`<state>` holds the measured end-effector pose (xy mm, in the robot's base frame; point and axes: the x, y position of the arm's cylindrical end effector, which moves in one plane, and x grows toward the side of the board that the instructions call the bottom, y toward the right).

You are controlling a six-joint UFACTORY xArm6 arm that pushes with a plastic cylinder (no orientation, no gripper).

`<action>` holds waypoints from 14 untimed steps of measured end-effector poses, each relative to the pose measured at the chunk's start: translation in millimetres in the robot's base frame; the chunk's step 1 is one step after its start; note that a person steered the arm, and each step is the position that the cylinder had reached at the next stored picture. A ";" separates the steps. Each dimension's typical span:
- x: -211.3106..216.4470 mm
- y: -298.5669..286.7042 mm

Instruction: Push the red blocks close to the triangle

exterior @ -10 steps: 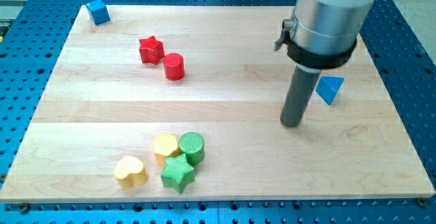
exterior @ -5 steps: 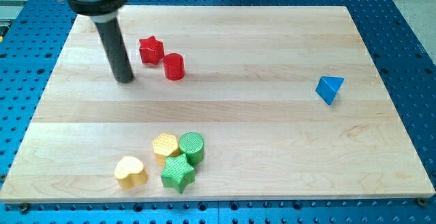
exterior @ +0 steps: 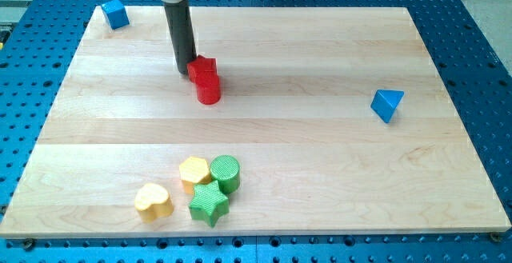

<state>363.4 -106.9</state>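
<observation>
Red star [exterior: 202,68] and red cylinder [exterior: 209,89] touched, upper centre-left of the wooden surface [exterior: 320,167]. The tool, a bare rod grasping nothing, had its tip [exterior: 186,70] against the star's left. Blue triangle [exterior: 387,104] lay well apart, at right.

Bright even light, soft short shadows — sharp focus, no glare

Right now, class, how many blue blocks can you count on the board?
2. A blue cube sits in the top-left corner of the view; a blue triangle sits near the right edge. None appears hidden.
</observation>
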 end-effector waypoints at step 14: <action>63.4 191.2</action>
<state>426.7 84.3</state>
